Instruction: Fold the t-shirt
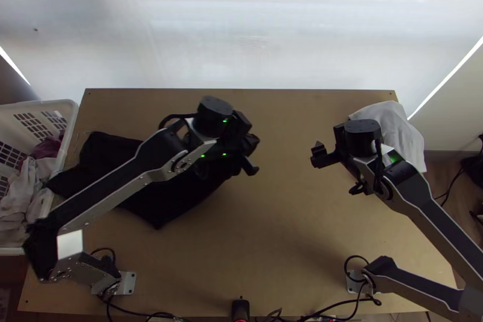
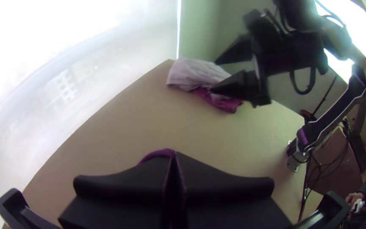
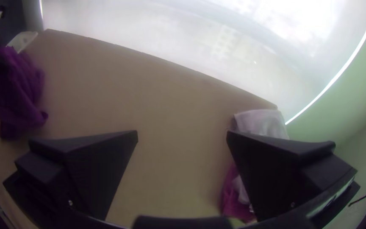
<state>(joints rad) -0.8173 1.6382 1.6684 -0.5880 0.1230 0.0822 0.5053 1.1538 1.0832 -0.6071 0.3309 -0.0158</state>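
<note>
Black t-shirt: from where I'm standing, the t-shirt (image 1: 175, 202) lies bunched on the left half of the table (image 1: 284, 219) in the top view, partly under the left arm.
Left claw: the left gripper (image 2: 175, 160) has its two fingers pressed together, no gap to speak of, with a black fold at their tips; I'd say it has a pinch of the shirt.
Right claw: the right gripper (image 3: 182, 132) is spread wide with nothing between its fingers, right of centre in the top view.
Feel of the cloth: light and limp, I'd guess, with no stiffness to hold a shape; it should droop from any single pinch and drag its creases along. Nothing fragile about it, though a shallow grip might let a thin fold slip.
Where to grab: the loose corner (image 1: 158, 223) pointing toward the lower left of the top view looks easy to pinch. For spreading, I'd want the second hold well apart from the first, on a hem or shoulder, but I can't tell which edge is which in that heap.
</note>
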